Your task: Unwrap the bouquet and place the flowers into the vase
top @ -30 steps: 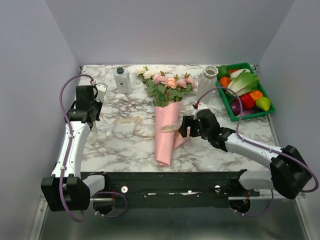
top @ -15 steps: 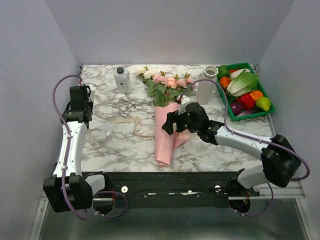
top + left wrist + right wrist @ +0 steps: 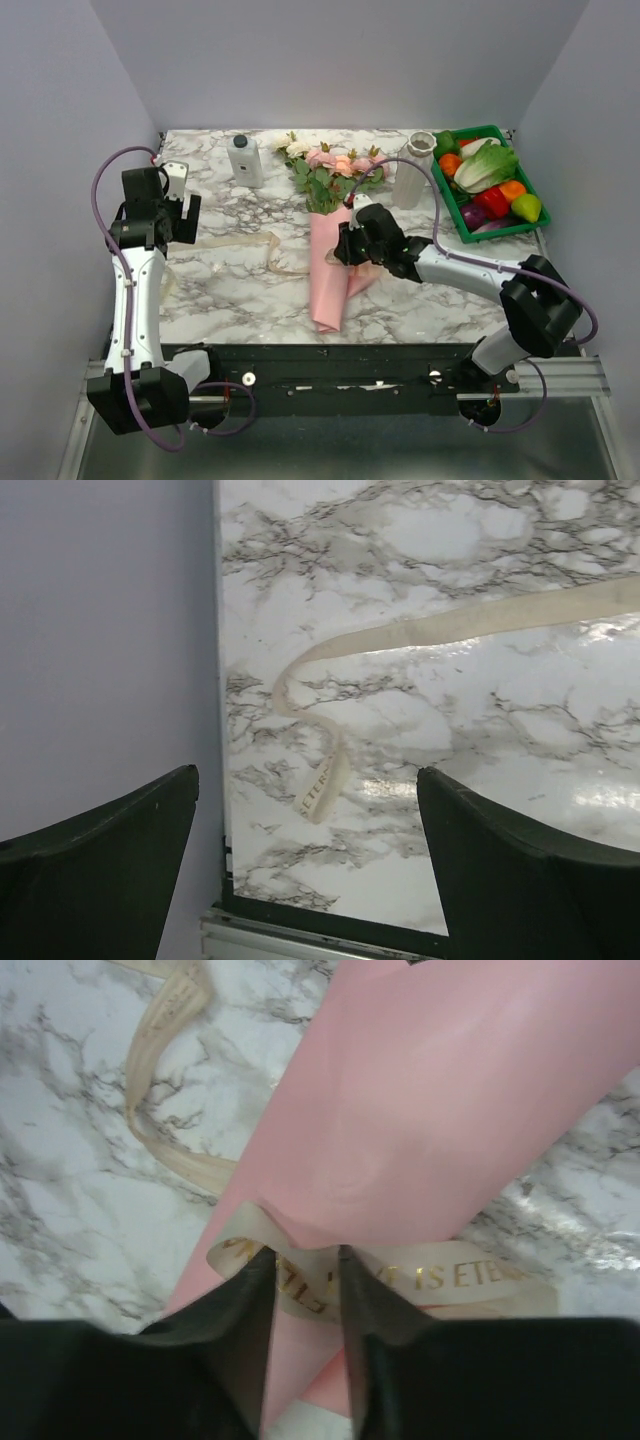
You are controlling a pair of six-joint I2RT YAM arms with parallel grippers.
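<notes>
Step now: the right end effector [image 3: 305, 1290] is down on the bouquet [image 3: 335, 230], its two dark fingers pinching a loop of the cream ribbon [image 3: 330, 1280] that lies across the pink paper [image 3: 420, 1120]; I think it is pulling the tie loose

How to do it well: grip only the ribbon, not the paper; pull slow and along the table so the cone does not slide or rip; if the cone drags, let go and grab closer to the knot

Left end effector [image 3: 305, 865]: wide open, holding nothing; it hangs over the far left of the table [image 3: 430, 300], and a loose end of ribbon lies under it

Where the bouquet is: middle of the top view, lying flat, point toward the bottom, flowers [image 3: 335, 170] toward the top

Where the vase [image 3: 412, 165] is: upper right of the top view, standing up, near the flowers but not touching them

Paper: smooth, pale pink, rolled in a cone, bends easy

Ribbon: thin, flat, floppy, cream with gold letters; one long piece curls on the table to the left of the cone

Flowers: pink and cream heads, green leaves

Vase: white, tall, thin, small mouth; looks easy to tip

Table: shiny white stone look with grey veins, may be slippery

Other things: a white bottle [image 3: 245, 160] at upper left, a green tray [image 3: 495, 228] of vegetables at upper right
</notes>
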